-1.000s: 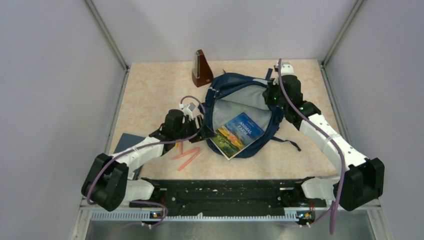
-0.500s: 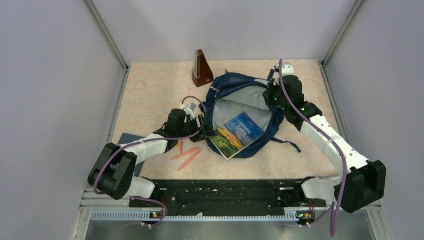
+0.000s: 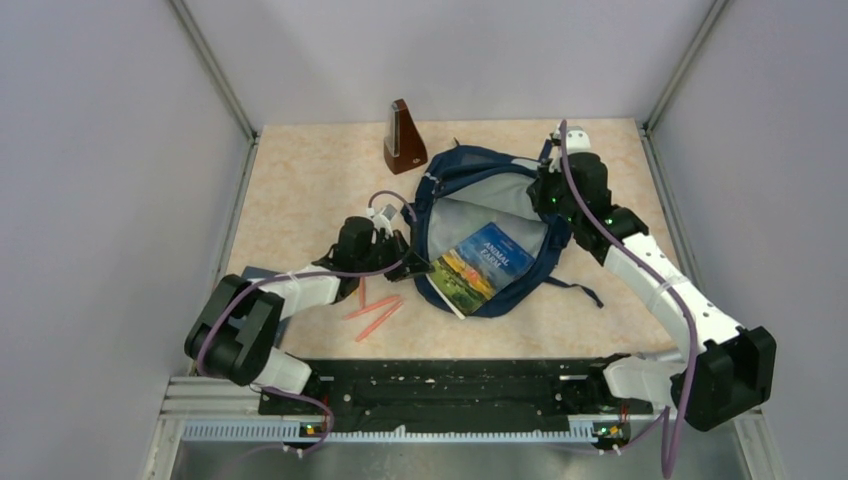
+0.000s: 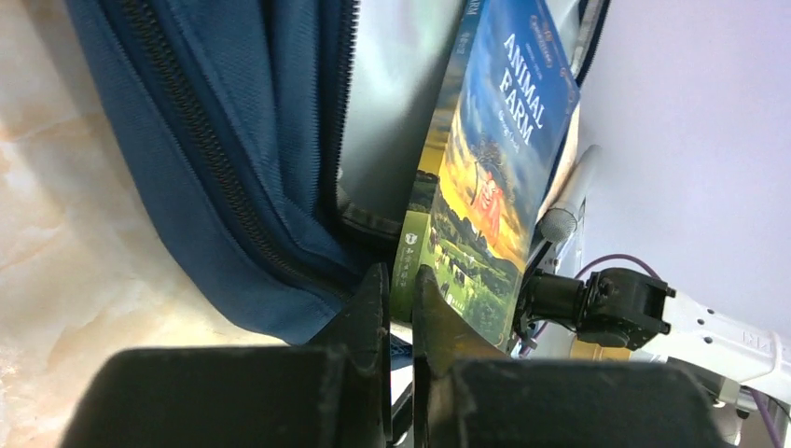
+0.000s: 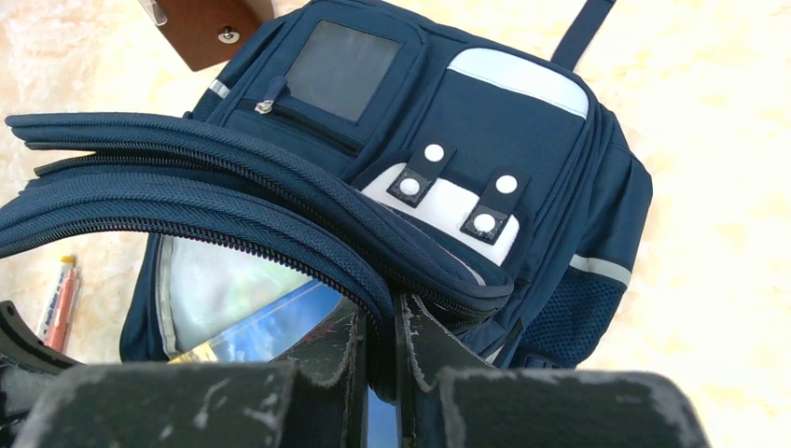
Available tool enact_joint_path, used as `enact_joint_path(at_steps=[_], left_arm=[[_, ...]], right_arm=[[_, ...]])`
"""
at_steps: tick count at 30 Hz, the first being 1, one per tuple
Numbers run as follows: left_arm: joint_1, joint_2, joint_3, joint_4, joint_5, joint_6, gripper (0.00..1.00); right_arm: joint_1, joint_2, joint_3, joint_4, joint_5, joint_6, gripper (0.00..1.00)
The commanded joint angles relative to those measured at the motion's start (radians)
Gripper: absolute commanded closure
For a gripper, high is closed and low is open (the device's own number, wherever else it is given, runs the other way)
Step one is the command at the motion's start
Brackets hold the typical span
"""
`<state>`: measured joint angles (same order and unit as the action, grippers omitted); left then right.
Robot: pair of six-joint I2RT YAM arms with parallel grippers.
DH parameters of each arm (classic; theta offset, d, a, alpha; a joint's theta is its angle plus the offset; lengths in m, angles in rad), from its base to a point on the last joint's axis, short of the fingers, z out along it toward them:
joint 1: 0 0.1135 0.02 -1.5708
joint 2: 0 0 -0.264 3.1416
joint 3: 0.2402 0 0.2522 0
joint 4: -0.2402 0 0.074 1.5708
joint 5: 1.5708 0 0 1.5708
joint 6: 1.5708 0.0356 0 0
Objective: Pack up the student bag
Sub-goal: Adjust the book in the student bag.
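The student bag (image 3: pixel 478 166) lies open mid-table, navy with grey lining (image 4: pixel 392 84) and pale front patches (image 5: pixel 518 70). A blue "Animal Farm" book (image 3: pixel 482 263) leans half inside its mouth. My left gripper (image 3: pixel 418 266) is at the bag's left side, shut on the book's lower green spine edge (image 4: pixel 408 271). My right gripper (image 3: pixel 548 205) is shut on the bag's zippered opening rim (image 5: pixel 280 247) at the right, holding the flap up. In the right wrist view the book (image 5: pixel 270 327) shows under that rim.
A brown metronome (image 3: pixel 403 138) stands behind the bag to the left. Red pens (image 3: pixel 375 312) lie on the table near my left arm, and a dark blue notebook (image 3: pixel 250 272) lies partly under that arm. A bag strap (image 3: pixel 580 288) trails to the right.
My left gripper has closed on the book's near corner. The book has shifted slightly and stands steeper in the bag's mouth. The right arm holds still.
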<state>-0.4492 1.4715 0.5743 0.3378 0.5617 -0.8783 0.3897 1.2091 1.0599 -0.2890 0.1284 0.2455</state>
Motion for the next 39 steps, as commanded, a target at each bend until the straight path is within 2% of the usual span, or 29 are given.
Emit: enact_joint_path(at_steps=[1, 5, 10, 17, 25, 32, 39], left_arm=[[-0.005, -0.075, 0.024, -0.008, -0.025, 0.065, 1.00], [-0.004, -0.152, 0.032, -0.009, -0.033, 0.092, 1.00], [-0.005, -0.173, 0.009, 0.132, -0.057, 0.040, 1.00], [-0.005, -0.083, -0.023, 0.366, -0.181, -0.140, 1.00], [-0.008, 0.043, -0.027, 0.484, -0.277, -0.316, 1.00], [-0.062, 0.061, -0.022, 0.516, -0.465, -0.341, 1.00], [-0.141, 0.188, 0.100, 0.555, -0.623, -0.373, 1.00]], right_arm=[[-0.011, -0.081, 0.029, 0.079, -0.014, 0.022, 1.00], [-0.011, -0.115, 0.024, 0.107, -0.064, 0.028, 1.00], [-0.011, -0.146, 0.022, 0.120, -0.090, 0.044, 1.00], [-0.011, -0.160, 0.012, 0.121, -0.108, 0.064, 1.00], [-0.011, -0.164, -0.002, 0.131, -0.117, 0.077, 1.00], [-0.010, -0.168, -0.025, 0.169, -0.123, 0.093, 1.00], [-0.008, -0.169, -0.075, 0.209, -0.153, 0.113, 1.00]])
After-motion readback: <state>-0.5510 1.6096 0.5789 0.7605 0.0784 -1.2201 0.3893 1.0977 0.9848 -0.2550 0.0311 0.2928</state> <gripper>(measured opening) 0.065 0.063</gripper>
